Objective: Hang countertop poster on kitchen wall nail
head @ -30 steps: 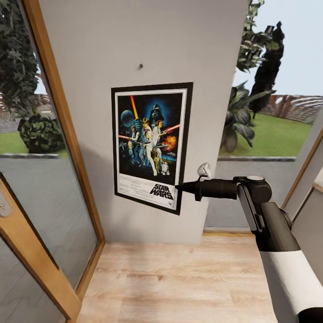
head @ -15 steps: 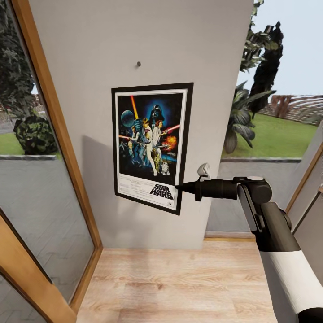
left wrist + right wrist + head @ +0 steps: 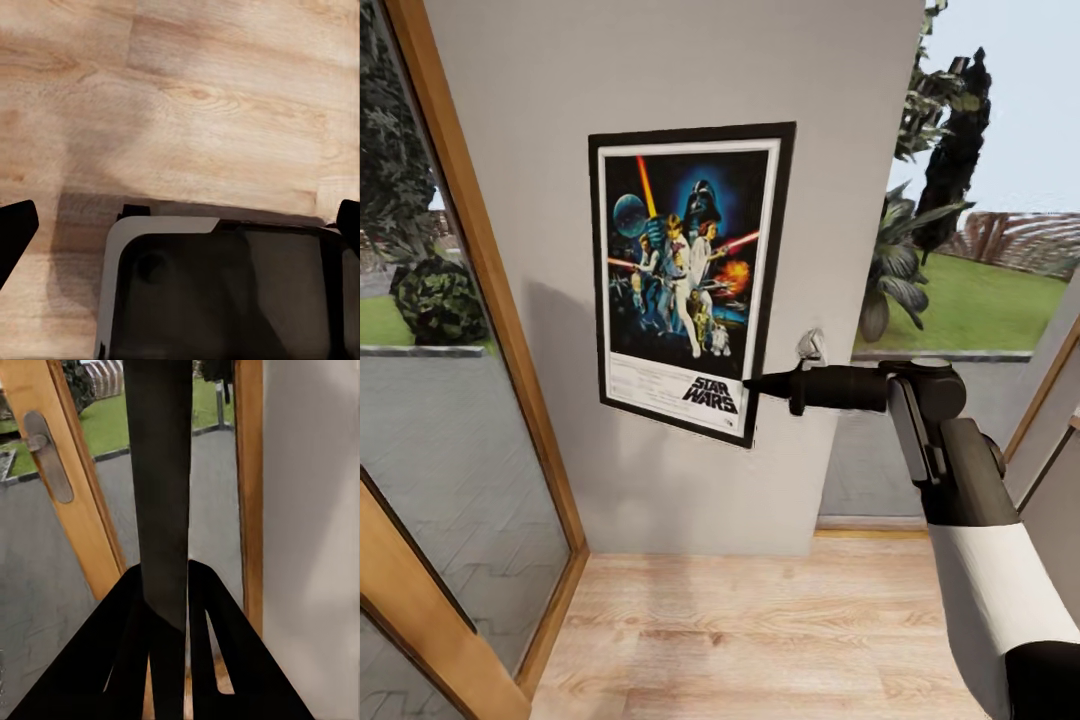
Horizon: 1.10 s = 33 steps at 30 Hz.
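Note:
The Star Wars poster point(image 3: 685, 275), black-framed with a white border, is held upright in the air in front of the grey wall point(image 3: 560, 80). My right gripper point(image 3: 752, 385) is shut on its lower right edge, beside the title. Along the fingers in the right wrist view, the poster point(image 3: 161, 472) is an edge-on dark strip pinched in the right gripper point(image 3: 169, 619). The wall nail is hidden behind the poster's top. My left gripper point(image 3: 180, 225) hangs open over the floor, fingertips point(image 3: 15, 229) wide apart. The kitchen countertop is out of view.
A wood-framed glass door point(image 3: 470, 250) with a handle point(image 3: 45, 454) stands left of the wall panel, and a window onto the garden point(image 3: 960, 250) lies to the right. The plank floor point(image 3: 760, 630) runs below. My own base point(image 3: 225, 292) sits under the left gripper.
My right gripper has lifted the poster up in front of the wall, so its top edge now covers the nail that showed above it. The view also shifted a little at first.

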Tool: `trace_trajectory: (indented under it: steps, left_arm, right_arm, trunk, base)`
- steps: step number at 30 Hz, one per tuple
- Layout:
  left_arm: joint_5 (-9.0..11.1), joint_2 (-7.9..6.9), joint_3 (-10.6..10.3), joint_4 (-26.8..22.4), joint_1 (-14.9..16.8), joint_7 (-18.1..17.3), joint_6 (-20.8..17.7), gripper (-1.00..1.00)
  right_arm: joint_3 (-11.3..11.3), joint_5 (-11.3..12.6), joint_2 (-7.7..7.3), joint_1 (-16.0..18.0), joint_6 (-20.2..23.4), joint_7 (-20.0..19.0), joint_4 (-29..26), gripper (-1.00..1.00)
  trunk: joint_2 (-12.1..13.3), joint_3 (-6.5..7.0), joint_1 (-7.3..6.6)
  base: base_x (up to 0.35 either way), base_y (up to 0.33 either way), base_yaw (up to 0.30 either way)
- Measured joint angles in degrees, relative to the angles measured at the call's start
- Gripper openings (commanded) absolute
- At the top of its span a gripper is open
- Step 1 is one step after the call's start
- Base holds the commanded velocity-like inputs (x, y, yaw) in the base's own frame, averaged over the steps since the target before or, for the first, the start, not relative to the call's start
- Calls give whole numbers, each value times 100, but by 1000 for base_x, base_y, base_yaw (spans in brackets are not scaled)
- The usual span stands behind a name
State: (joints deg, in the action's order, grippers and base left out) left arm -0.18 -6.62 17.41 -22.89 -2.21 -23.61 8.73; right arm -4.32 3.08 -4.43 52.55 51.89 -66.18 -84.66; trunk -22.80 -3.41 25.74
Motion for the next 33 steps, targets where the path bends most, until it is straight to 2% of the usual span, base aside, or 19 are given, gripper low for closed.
trace_trajectory:
  steps: [2,4,7,13,21,33]
  left_arm:
    - [-4,-18,-14,35,0,-81,0,100]
    - [-10,-28,-48,57,0,-130,0,100]
    - [-12,-33,-66,66,0,-151,0,100]
    - [-20,-35,-78,71,0,-163,-6,100]
    - [-21,-36,-79,72,0,-165,-7,100]
    - [-21,-36,-81,72,0,-165,-3,100]
  right_arm:
    - [-7,106,33,204,180,-19,7,-100]
    - [-133,271,69,491,346,-43,20,-100]
    - [-366,340,101,781,418,-46,45,-100]
    - [-583,374,120,1139,453,-56,141,-100]
    - [-622,387,98,1205,459,-261,170,-100]
    - [-626,393,88,1208,459,-309,169,-100]
  trunk:
    - [0,0,0]
    - [0,0,0]
    - [0,0,0]
    - [0,0,0]
    - [0,-1,0]
    - [0,-1,0]
  base:
    - [0,0,0]
    - [0,0,0]
    - [0,0,0]
    - [0,0,0]
    - [0,0,0]
    - [0,0,0]
